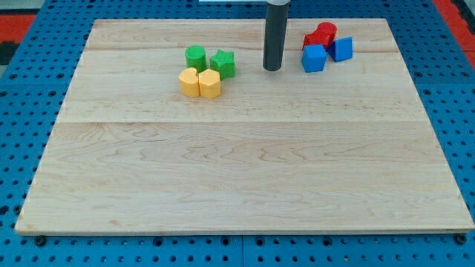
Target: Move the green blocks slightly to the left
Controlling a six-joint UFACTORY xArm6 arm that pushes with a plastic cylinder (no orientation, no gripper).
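A green round block (196, 57) and a green star-shaped block (223, 63) sit side by side near the view's top, left of centre. My tip (272, 69) touches the board to the right of the green star block, a clear gap between them. The rod rises straight up out of the view's top.
Two yellow blocks (200, 83) sit touching just below the green ones. Two red blocks (321, 34) and two blue blocks (314, 58) (341, 49) cluster to the right of my tip. The wooden board (237, 170) lies on a blue pegboard surface.
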